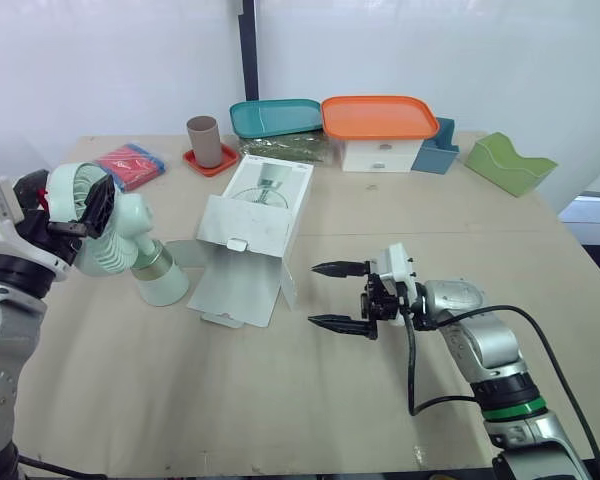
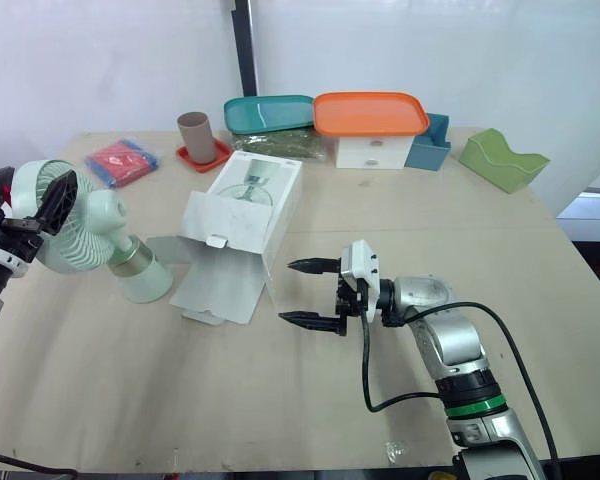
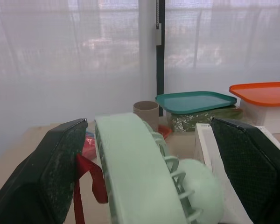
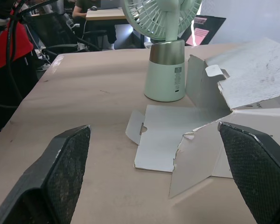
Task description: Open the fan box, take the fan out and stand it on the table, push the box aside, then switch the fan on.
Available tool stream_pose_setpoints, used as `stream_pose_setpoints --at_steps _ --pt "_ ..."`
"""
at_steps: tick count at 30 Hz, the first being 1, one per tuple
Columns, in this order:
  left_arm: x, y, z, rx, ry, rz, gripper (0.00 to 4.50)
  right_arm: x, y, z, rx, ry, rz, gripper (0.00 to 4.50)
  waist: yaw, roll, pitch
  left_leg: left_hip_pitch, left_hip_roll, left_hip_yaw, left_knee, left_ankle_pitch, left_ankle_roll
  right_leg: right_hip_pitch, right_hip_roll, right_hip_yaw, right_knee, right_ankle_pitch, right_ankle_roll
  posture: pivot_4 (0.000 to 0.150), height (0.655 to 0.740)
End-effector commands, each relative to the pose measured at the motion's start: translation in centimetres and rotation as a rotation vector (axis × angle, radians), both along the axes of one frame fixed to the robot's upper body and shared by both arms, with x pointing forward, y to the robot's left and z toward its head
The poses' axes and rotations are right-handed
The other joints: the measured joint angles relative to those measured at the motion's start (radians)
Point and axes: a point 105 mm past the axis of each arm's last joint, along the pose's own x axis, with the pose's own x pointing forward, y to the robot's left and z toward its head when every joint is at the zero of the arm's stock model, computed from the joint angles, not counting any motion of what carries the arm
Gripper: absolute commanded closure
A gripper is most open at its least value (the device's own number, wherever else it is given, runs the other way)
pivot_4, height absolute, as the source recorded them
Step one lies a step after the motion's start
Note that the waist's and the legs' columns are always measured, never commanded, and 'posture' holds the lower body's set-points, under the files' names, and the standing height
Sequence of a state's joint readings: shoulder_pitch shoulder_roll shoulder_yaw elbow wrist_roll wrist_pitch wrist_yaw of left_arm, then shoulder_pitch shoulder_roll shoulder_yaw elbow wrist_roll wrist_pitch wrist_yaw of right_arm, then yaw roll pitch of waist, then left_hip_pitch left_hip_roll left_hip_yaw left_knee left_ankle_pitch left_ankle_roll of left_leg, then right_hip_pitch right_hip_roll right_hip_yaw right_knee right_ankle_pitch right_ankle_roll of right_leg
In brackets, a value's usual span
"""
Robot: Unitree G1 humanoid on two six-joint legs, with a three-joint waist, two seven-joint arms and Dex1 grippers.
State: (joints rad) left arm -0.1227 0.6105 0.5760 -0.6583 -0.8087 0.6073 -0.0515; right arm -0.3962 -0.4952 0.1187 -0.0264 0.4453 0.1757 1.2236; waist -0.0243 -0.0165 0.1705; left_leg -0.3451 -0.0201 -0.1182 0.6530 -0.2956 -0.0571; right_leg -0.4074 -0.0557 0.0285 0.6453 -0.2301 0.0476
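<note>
The fan is out of its box and its foot sits on the table, at 9 o'clock from the box and just beside one of the open flaps. My left gripper is open around the fan's round head, one finger at the front and one at the back. I judge it has no hold yet. A red strap hangs by one of those fingers. The box lies open in the middle of the table with its flaps spread toward me. My right gripper is at 5 o'clock from the box, wide open with nothing in it. Far off at 12 o'clock sit a cup and some tubs with lids. Here is what worries me. If I knock the fan, it may fall over. If the strap catches my finger, pulling away could drag the fan down. If I push the box toward 9 o'clock, the box or its flap will bump the fan, so it should go toward 12 or 3 o'clock.
</note>
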Motion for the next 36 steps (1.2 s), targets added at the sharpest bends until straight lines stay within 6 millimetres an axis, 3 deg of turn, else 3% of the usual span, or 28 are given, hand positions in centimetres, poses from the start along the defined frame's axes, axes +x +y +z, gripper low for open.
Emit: stream_pose_setpoints --at_steps 1,11,25,30,36 --pt "-0.9 -0.6 2.1 0.039 -0.084 -0.016 0.04 -0.5 0.1 0.8 0.004 -0.037 0.024 0.00 0.000 0.000 0.000 0.000 0.000 0.000 0.000 0.000 0.000 0.000 0.000 0.000 0.000 0.000 0.000 0.150 0.7400" --pt "-1.3 -1.9 2.2 0.028 -0.066 -0.082 0.04 -0.5 0.1 0.7 0.003 -0.030 0.022 0.00 0.000 0.000 0.000 0.000 0.000 0.000 0.000 0.000 0.000 0.000 0.000 0.000 0.000 0.000 0.000 0.150 0.7400" --pt "-1.4 -3.9 3.9 0.045 -0.105 -0.163 0.04 -0.6 0.2 0.7 0.003 -0.026 0.027 0.00 0.000 0.000 0.000 0.000 0.000 0.000 0.000 0.000 0.000 0.000 0.000 0.000 0.000 0.000 0.000 0.150 0.7400" --pt "-1.2 -6.6 2.0 0.051 -0.030 -0.275 0.04 -0.5 0.2 0.7 0.004 -0.026 0.025 0.00 0.000 -0.001 0.000 0.000 0.000 0.000 0.000 0.000 0.000 0.000 0.000 0.000 0.000 0.000 0.000 0.150 0.7400" --pt "-1.0 -8.9 -1.8 0.050 0.107 -0.383 0.04 -0.4 0.2 0.7 -0.003 -0.025 0.006 0.00 0.000 -0.001 0.001 0.000 0.000 0.000 0.000 0.000 -0.001 0.000 0.000 0.000 0.000 0.000 0.000 0.150 0.7400"
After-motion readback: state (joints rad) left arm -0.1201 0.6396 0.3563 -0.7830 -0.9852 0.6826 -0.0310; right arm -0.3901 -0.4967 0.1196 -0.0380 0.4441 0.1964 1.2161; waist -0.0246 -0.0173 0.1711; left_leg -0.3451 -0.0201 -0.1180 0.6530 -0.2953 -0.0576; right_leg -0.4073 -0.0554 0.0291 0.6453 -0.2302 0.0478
